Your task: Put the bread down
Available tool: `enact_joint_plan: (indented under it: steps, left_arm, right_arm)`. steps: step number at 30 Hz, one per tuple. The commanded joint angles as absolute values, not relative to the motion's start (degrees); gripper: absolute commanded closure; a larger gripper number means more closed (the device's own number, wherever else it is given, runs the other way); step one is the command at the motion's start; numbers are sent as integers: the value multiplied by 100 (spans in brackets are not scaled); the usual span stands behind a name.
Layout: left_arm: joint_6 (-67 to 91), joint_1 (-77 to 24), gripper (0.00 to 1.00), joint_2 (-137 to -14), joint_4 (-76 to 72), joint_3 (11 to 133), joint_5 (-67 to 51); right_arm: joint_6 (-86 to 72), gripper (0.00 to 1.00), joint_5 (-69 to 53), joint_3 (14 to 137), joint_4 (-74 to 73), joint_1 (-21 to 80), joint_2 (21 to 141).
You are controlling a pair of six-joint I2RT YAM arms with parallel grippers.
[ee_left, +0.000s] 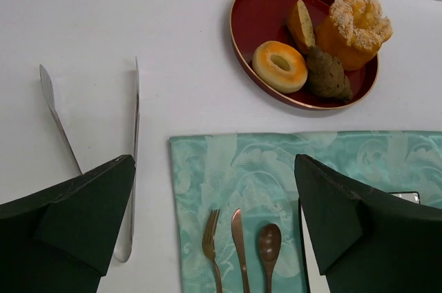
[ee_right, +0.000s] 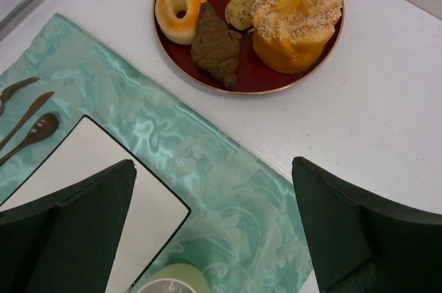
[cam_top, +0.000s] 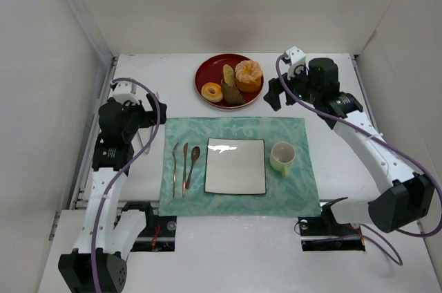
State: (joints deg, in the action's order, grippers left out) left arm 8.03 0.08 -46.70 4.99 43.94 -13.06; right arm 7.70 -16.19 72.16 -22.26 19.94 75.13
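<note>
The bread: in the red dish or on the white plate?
In the red dish: the bread lies inside its rim beside a dark slice; the white plate is bare.

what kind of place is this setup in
Likely a lab cell staged as a dining table: white walls box in the tabletop, two robot arms sit at its near edge, and a teal placemat holds cutlery, a square plate and a cup.

bread (cam_top: 212,92) open from above, brown pastry (cam_top: 233,95) crowding one side; orange (cam_top: 248,75) near
</note>
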Motion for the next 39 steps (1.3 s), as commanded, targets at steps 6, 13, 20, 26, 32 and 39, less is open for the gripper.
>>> enact_joint_plan:
  steps: [6,13,20,26,32,39]
  left_arm:
    - [800,-18,0,-4553,316,4395,-1082]
    - [739,-18,0,-5193,580,4518,-72]
    - [563,-254,0,-6203,905,4904,509]
    - [510,-325,0,-6853,1098,5097,1116]
    - [510,-325,0,-7611,1222,5308,1591]
    - [457,-80,0,-8076,1063,5309,1547]
  right_arm:
    - [791,0,-1837,7233,-2003,2013,7242]
    - [1063,0,-2021,7181,-2109,2013,7242]
    - [1063,0,-2197,7233,-2180,2013,7014]
    - [1116,0,-2320,7233,-2232,2013,7014]
    - [1116,0,-2557,7233,-2285,2013,6961]
    - [1116,0,-2558,7233,-2285,2013,6908]
